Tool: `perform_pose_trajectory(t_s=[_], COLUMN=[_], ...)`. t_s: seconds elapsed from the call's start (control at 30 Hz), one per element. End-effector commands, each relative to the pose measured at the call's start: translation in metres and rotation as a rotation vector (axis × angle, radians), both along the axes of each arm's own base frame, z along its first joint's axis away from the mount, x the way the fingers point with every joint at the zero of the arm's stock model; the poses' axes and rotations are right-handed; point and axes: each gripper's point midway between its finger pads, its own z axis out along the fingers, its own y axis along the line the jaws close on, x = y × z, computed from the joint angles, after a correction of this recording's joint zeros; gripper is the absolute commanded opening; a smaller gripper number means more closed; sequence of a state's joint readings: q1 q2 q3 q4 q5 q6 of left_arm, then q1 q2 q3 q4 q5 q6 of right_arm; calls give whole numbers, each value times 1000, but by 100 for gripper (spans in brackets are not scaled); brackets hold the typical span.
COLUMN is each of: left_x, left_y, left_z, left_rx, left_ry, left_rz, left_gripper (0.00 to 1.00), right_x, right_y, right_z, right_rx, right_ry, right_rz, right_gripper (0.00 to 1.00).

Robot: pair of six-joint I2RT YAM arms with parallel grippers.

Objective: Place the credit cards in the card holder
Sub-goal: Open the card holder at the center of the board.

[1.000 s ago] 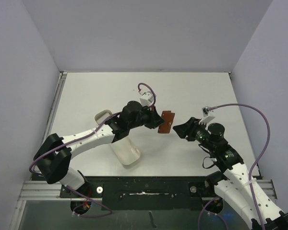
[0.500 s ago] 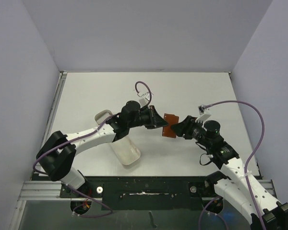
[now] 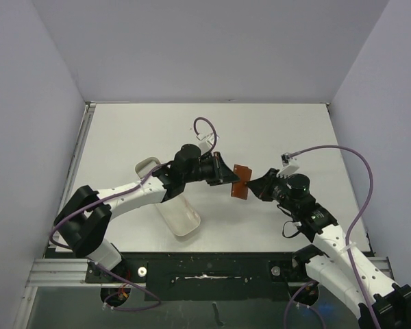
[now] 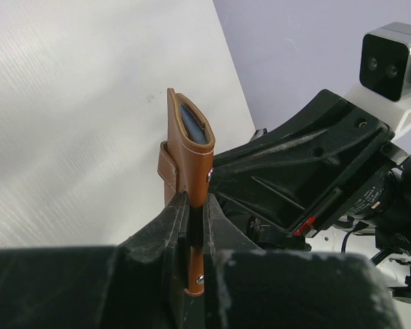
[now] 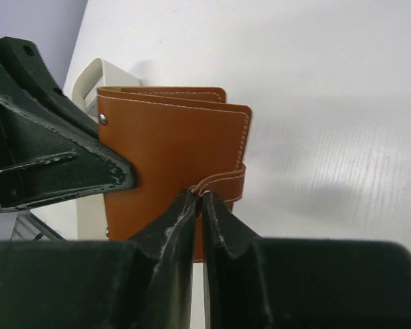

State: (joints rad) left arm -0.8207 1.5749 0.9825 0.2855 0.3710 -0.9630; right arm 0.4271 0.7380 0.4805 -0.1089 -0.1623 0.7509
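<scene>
brown white-stitched leather card holder (image 5: 171, 144)

Soft, even overhead light; the white worktop (image 3: 281, 130) is bright, its shadows faint and diffuse. Close up, left gripper (image 4: 191, 202) and right gripper (image 5: 199, 197) sit dark and slightly blurred at 6 o'clock.

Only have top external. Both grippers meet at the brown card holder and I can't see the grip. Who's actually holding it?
Observer: Left wrist view shows the left gripper clamped on the card holder, at the side edge next to the pocket mouth.
Operator: And the right?
Observer: In the right wrist view, the right gripper has its fingertips pinched on the end of the strap.
Operator: Any card in yet?
Observer: Yes. The left wrist view looks into the open pocket, and a bluish card sits inside it.
</scene>
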Motion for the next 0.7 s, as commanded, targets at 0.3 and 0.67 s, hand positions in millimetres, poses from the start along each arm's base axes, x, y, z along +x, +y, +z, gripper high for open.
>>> perform_pose_trajectory(t_s=[0.3,0.67], left_x=[2,9], left_y=[1,13], left_z=[33,17], left_rx=[-70,-4], left_ry=[-60,-46], left_rz=[13,43], left_gripper=[0,0], right_x=[-9,-12], right_y=[-25,-30], right_z=[-30,-45], right_rx=[-54,-59], right_ry=[50,86], right_rz=[-116,-150], right_gripper=[0,0])
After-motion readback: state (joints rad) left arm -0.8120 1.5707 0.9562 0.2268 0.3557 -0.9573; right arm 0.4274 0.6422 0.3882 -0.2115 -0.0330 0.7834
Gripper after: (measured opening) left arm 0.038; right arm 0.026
